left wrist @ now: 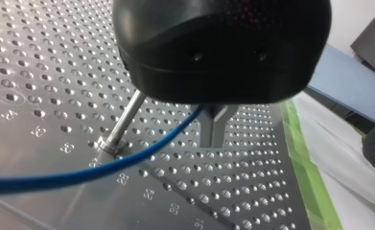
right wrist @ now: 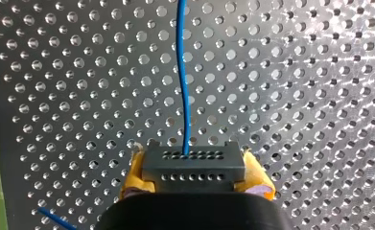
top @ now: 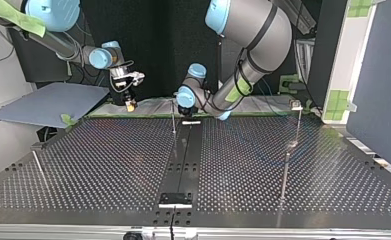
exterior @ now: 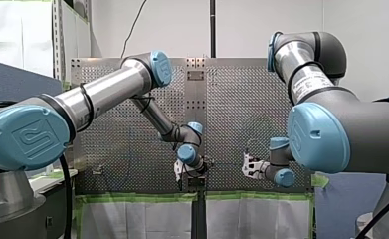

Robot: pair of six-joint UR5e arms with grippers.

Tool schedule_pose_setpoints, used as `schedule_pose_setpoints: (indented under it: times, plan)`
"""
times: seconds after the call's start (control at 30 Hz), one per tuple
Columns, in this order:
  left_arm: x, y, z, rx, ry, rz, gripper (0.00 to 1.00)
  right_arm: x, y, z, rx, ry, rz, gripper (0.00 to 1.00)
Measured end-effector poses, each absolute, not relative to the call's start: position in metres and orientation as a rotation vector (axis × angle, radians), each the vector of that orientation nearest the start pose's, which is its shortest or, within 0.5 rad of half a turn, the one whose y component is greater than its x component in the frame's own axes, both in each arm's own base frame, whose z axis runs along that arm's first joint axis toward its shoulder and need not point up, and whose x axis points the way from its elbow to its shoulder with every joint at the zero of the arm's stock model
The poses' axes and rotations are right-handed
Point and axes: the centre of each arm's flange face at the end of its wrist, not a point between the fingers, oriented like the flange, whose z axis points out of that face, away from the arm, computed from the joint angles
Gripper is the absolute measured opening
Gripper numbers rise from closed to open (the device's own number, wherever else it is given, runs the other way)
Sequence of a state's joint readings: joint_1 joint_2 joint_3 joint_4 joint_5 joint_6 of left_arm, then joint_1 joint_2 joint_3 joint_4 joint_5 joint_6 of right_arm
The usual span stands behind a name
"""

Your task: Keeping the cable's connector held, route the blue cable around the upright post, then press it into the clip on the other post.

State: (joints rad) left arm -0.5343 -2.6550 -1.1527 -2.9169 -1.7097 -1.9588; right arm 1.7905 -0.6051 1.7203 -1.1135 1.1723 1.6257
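Top view: my right gripper hangs by the tabletop's far edge; left wrist view: my left gripper is closed on the blue cable beside the post; right wrist view: yellow pads clamp the connector.

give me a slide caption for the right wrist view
Yellow-padded right gripper clamps a dark hole-dotted rectangular connector, its thin blue cable running ahead over the perforated metal table
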Motion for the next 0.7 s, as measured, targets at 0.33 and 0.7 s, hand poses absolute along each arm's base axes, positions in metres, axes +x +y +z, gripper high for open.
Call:
schedule_pose_setpoints:
  times: [0.33, 0.7]
  plan:
    - [0.576, -0.471, -0.011, 0.039, 2.029, -0.461, 0.00, 0.299, -0.572, -0.059, 1.641, -0.926, 1.674, 0.00]
    - [0.584, -0.463, -0.010, 0.010, 2.026, -0.478, 0.00, 0.296, -0.590, -0.051, 1.612, -0.938, 1.685, 0.00]
